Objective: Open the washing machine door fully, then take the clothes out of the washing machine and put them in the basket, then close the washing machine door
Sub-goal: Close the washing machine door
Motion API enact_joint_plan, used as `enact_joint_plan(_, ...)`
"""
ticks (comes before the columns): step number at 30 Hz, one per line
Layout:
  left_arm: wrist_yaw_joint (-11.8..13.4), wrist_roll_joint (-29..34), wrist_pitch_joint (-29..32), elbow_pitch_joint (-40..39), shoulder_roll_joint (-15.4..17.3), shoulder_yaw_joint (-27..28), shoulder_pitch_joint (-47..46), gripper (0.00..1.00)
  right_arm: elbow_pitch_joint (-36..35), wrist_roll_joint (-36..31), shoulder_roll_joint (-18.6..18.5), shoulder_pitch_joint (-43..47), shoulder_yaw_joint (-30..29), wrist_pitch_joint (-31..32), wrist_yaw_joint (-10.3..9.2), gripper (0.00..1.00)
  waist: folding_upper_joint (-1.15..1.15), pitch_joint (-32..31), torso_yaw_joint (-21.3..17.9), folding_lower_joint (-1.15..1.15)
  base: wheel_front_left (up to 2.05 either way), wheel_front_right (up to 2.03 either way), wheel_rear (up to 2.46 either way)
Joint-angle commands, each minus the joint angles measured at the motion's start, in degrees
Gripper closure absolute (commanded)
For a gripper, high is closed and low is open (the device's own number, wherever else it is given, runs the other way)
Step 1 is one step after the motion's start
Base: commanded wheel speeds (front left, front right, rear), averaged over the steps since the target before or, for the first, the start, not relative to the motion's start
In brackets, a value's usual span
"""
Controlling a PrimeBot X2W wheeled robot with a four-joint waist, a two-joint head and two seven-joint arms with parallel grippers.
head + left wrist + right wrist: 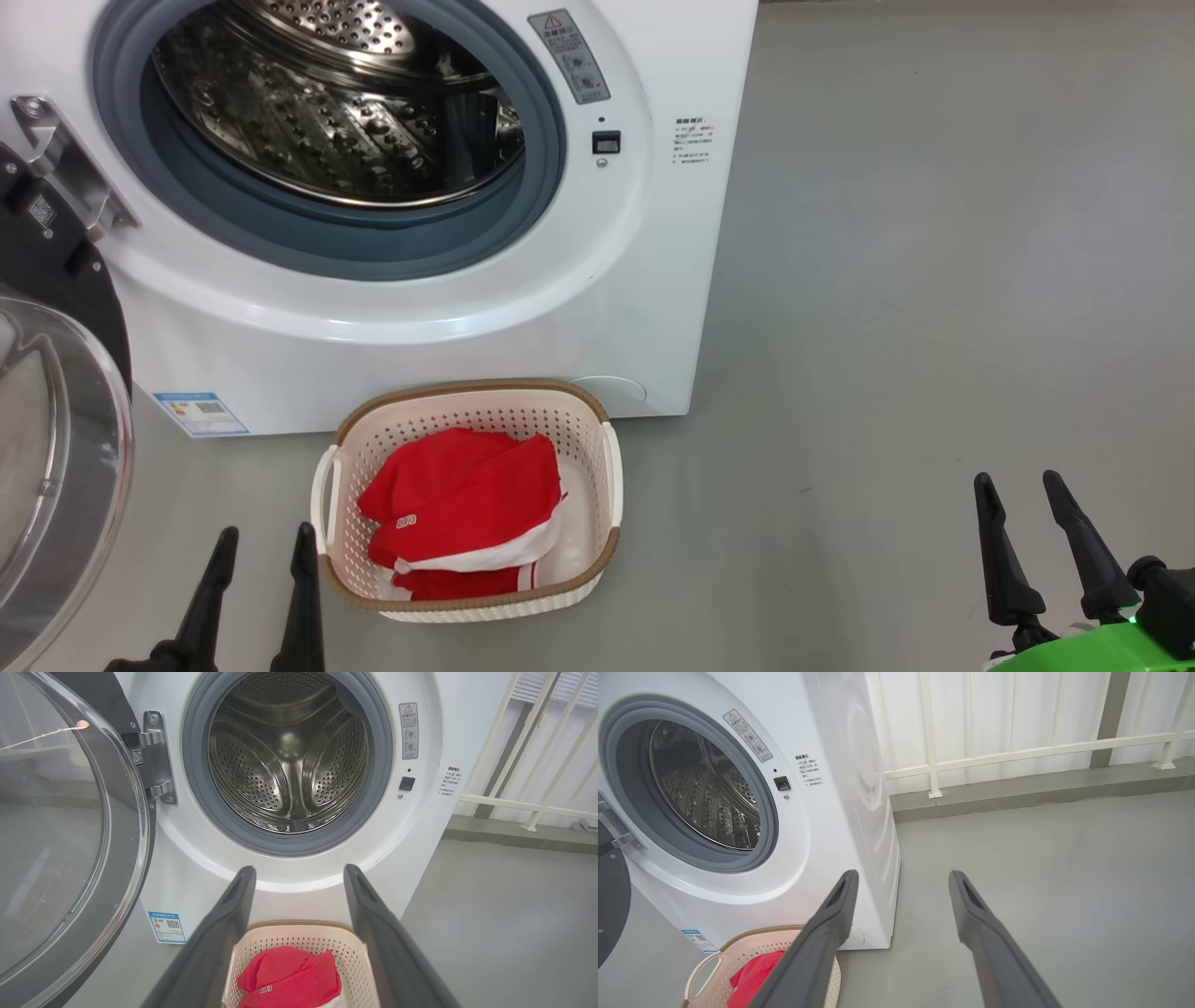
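Head view is showing both sets of fingers hanging low, nearest the camera. The left fingers [301, 588] are standing spread apart with nothing between them, just beside the basket's left side. The right fingers [997, 551] are spread and empty too, well off to the right over bare floor [887, 327].

Just ahead, the basket [467, 386] is sitting on the floor against the foot of the washing machine [392, 359]. The clothes [467, 504] are lying bunched up inside it, red with white trim. Behind that, the drum [336, 103] is looking empty, at least as far as the views are reaching in.

So it's looking like the unloading is done and closing up is the step in hand. The washing machine door [56, 439] is hanging swung wide open at the left. The next move is probably calling for the left arm getting round its outer side and pushing it across on the hinge [65, 177] until it's latching, without clipping the basket.
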Motion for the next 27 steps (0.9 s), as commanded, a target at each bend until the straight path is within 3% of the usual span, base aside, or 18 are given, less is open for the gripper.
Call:
enact_joint_plan(1,0.1,-0.3,-0.3,-1.3,0.8,1.6,-1.0,0.0,-1.5,-0.1,-0.7,-1.1,1.0,-0.4,0.37,0.0,0.0,0.0,0.1,0.0,0.0,0.0,0.0)
enact_joint_plan(14,0.6,-0.9,-0.3,-0.9,0.8,0.8,-1.3,0.0,-1.4,-0.3,-0.7,-1.7,1.7,-0.4,0.37,0.0,0.0,0.1,1.1,0.0,0.0,0.0,0.0)
enact_joint_plan(27,2.8,-1.8,-0.3,0.8,0.8,-0.7,-0.2,0.0,-0.8,-0.3,-1.8,-1.4,3.5,-0.4,0.37,0.0,0.0,-1.4,7.1,0.0,0.0,0.0,0.0)
